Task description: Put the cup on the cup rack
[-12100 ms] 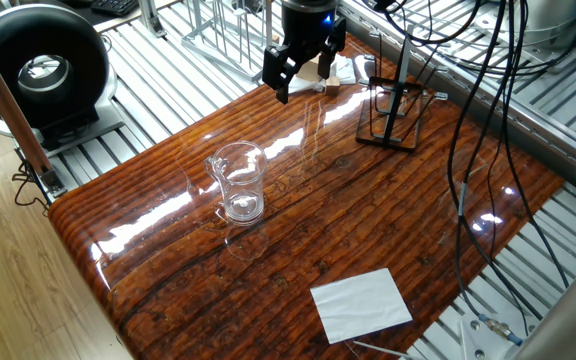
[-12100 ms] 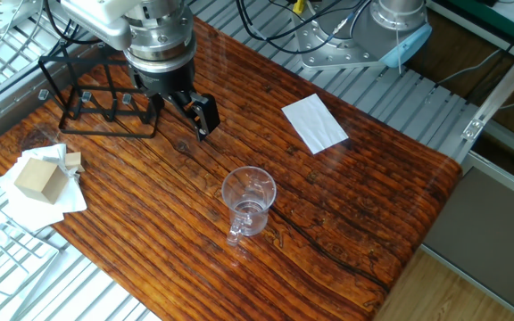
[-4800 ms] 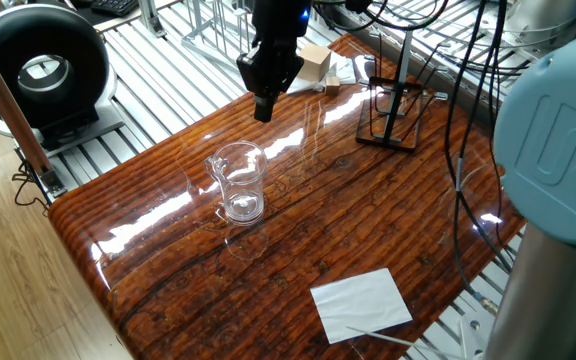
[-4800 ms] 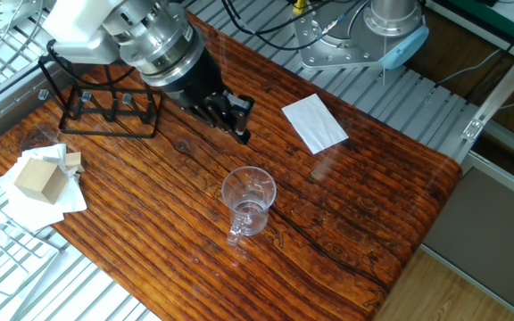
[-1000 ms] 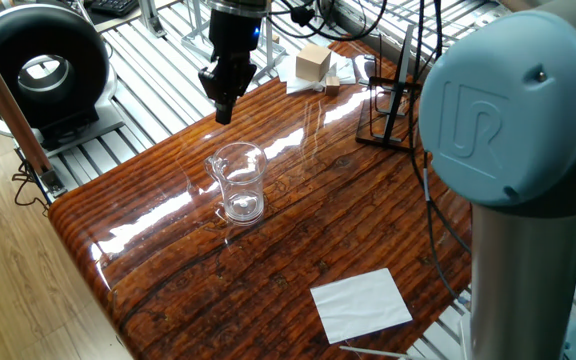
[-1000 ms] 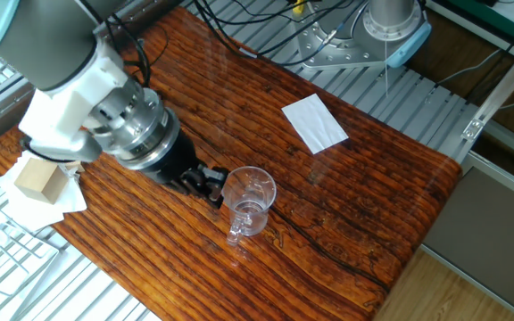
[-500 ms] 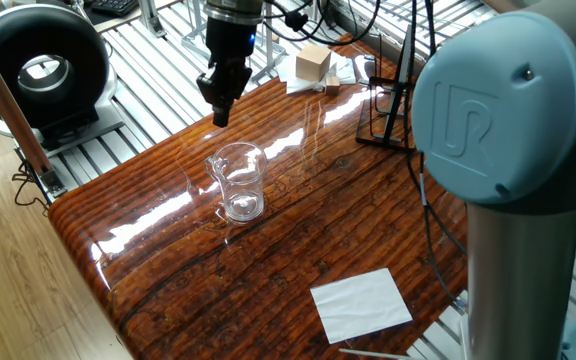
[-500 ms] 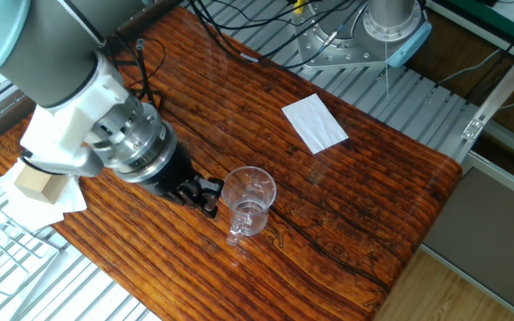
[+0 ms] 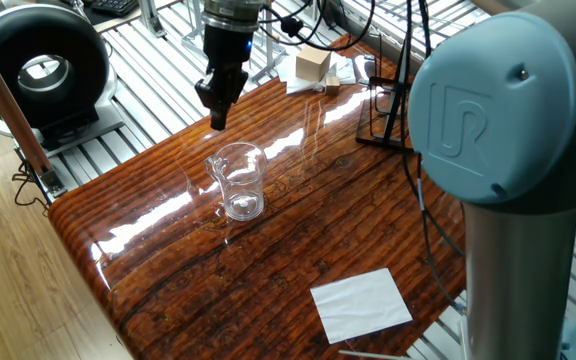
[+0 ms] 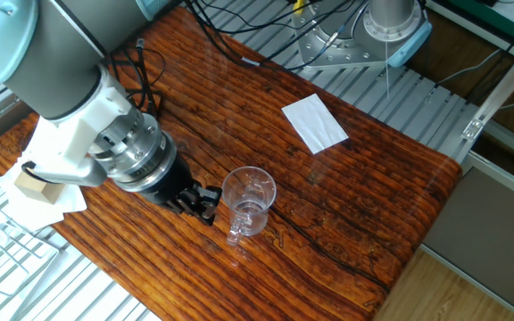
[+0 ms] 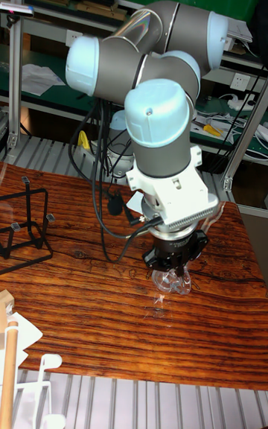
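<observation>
While the cup is standing upright on the glossy wooden counter, near its left end in one fixed view, the pincer is hanging close by at about the cup's eleven o'clock, not touching it. From the other fixed view the pincer is sitting just beside the cup at its nine o'clock, tilted toward the glass. Its jaws are pressed together, with nothing between them.

Judging from this, the step in hand is bringing the shut fingers down beside the cup. To grasp the cup well later, the fingers should probably be straddling the clear wall below the round rim, since a thin rim may slip, and closing gently on the glass. The cup rack is waiting well apart, at roughly two o'clock from the cup, so the cup will need a clean lift before travelling.
</observation>
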Robot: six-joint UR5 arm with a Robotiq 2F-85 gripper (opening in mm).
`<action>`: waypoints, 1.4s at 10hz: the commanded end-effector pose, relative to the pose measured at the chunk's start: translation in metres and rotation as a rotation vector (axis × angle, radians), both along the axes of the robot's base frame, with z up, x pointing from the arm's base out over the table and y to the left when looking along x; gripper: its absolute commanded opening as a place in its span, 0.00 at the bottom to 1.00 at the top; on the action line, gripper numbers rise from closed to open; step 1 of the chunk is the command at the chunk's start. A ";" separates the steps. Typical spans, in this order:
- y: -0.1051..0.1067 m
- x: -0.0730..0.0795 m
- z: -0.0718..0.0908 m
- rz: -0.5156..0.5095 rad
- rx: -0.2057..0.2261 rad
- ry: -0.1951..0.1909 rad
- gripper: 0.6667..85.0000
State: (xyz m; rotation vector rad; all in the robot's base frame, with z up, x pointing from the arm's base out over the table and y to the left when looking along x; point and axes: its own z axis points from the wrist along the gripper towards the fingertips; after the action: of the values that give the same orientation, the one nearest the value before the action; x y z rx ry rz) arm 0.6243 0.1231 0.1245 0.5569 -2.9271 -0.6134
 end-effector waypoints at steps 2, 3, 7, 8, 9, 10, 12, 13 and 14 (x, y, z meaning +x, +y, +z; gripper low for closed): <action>0.000 0.005 -0.009 0.013 0.004 -0.026 0.00; 0.003 0.005 -0.010 0.009 0.014 -0.026 0.00; 0.002 0.006 -0.021 0.019 0.009 -0.055 0.00; 0.002 0.006 -0.023 0.020 0.012 -0.062 0.00; 0.005 0.005 -0.023 0.018 0.021 -0.061 0.00; 0.007 0.004 -0.023 0.014 0.033 -0.058 0.00; 0.010 0.002 -0.027 0.010 0.044 -0.067 0.00; 0.011 0.002 -0.029 0.009 0.044 -0.073 0.00; 0.012 0.002 -0.030 0.009 0.045 -0.077 0.00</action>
State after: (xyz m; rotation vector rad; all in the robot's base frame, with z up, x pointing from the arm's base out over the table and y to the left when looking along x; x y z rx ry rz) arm 0.6262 0.1299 0.0965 0.6147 -2.9742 -0.6430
